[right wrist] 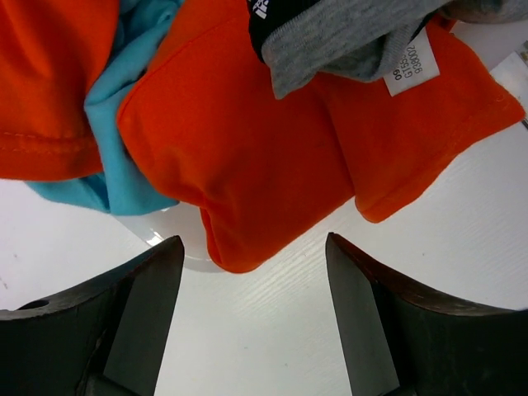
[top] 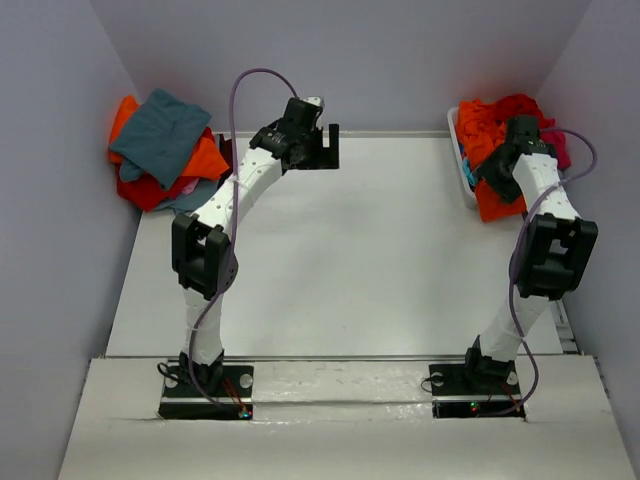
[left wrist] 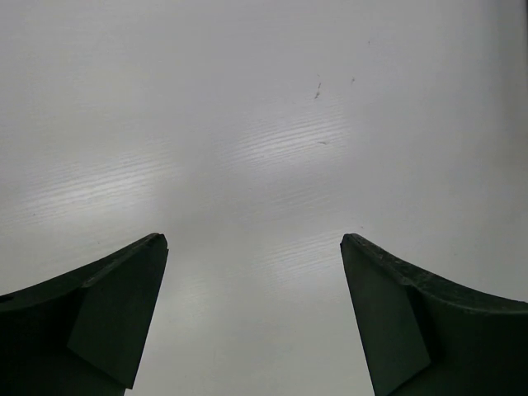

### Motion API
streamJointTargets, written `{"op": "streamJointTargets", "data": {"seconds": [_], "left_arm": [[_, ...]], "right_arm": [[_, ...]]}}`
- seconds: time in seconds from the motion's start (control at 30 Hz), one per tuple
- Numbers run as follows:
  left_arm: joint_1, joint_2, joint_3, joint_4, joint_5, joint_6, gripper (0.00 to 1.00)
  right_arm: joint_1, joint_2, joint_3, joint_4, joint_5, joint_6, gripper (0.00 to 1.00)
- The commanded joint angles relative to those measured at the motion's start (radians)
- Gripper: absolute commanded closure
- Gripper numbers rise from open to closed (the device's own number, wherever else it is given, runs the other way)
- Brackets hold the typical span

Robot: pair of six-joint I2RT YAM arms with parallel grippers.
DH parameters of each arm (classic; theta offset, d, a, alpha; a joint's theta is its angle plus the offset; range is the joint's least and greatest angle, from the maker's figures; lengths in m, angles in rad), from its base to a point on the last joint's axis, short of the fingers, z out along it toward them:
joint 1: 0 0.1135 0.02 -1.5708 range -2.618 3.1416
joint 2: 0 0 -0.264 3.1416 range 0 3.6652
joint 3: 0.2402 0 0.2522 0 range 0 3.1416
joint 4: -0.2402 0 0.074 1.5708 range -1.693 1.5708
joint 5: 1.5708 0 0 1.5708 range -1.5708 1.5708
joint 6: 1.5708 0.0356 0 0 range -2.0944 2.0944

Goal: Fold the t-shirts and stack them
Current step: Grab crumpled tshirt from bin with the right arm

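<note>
Unfolded t-shirts (top: 495,125) in orange, red and magenta are heaped in a white bin (top: 455,135) at the back right. A bright orange t-shirt (right wrist: 247,157) hangs over the bin's rim (right wrist: 169,235), with a turquoise one (right wrist: 124,124) and a grey one (right wrist: 346,33) beside it. My right gripper (right wrist: 254,238) is open, and the orange shirt's lowest fold sits just at its fingertips, not pinched. In the top view the right gripper (top: 485,185) is at the bin's near side. My left gripper (left wrist: 254,238) is open over bare table, at the back middle (top: 336,148).
A stack of t-shirts with a teal-grey one (top: 160,130) on top of orange and red lies at the back left corner. Grey walls close in the white table (top: 350,270) on three sides. A white label (right wrist: 410,62) shows on the orange shirt.
</note>
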Motion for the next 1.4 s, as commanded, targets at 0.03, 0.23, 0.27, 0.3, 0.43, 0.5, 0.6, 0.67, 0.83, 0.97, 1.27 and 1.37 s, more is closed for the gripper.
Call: {"op": "streamJointTargets", "data": {"seconds": [0.03, 0.23, 0.27, 0.3, 0.43, 0.5, 0.6, 0.67, 0.83, 0.97, 1.27, 1.37], "left_arm": [[0.003, -0.03, 0.026, 0.005, 0.013, -0.002, 0.01], [0.003, -0.038, 0.015, 0.007, 0.012, -0.004, 0.01], [0.003, -0.039, 0.014, 0.01, 0.012, -0.004, 0.01], [0.003, -0.038, 0.014, 0.01, 0.012, -0.004, 0.01], [0.003, -0.041, 0.012, 0.01, 0.016, -0.007, 0.01], [0.003, -0.044, 0.009, 0.011, 0.018, -0.007, 0.01], [0.003, -0.046, 0.004, 0.013, 0.026, -0.01, 0.01], [0.003, -0.047, 0.0, 0.017, 0.03, -0.011, 0.01], [0.003, -0.058, -0.025, 0.028, 0.035, -0.018, 0.01], [0.003, -0.065, -0.037, 0.031, 0.036, -0.019, 0.01], [-0.03, -0.062, -0.048, 0.03, 0.007, -0.021, 0.01], [-0.041, -0.058, -0.043, 0.027, 0.004, -0.021, 0.01]], "right_arm": [[-0.015, 0.044, 0.028, 0.056, 0.024, 0.02, 0.27], [-0.035, 0.06, 0.052, 0.056, 0.015, 0.015, 0.42], [-0.035, 0.058, 0.057, 0.053, 0.015, 0.015, 0.46], [-0.035, 0.057, 0.058, 0.053, 0.013, 0.015, 0.51], [-0.035, 0.035, 0.055, 0.047, 0.006, 0.023, 0.78], [-0.035, 0.021, 0.046, 0.044, -0.001, 0.024, 0.84], [-0.035, 0.003, 0.034, 0.035, -0.025, 0.015, 0.93], [-0.035, -0.017, 0.029, 0.028, -0.039, 0.006, 0.93], [-0.035, -0.075, 0.049, 0.009, -0.071, -0.035, 0.93], [-0.035, -0.149, 0.054, 0.007, -0.131, -0.077, 0.93], [-0.006, -0.336, 0.092, -0.008, -0.275, -0.154, 0.93], [0.003, -0.37, 0.145, -0.031, -0.292, -0.177, 0.93]]}}
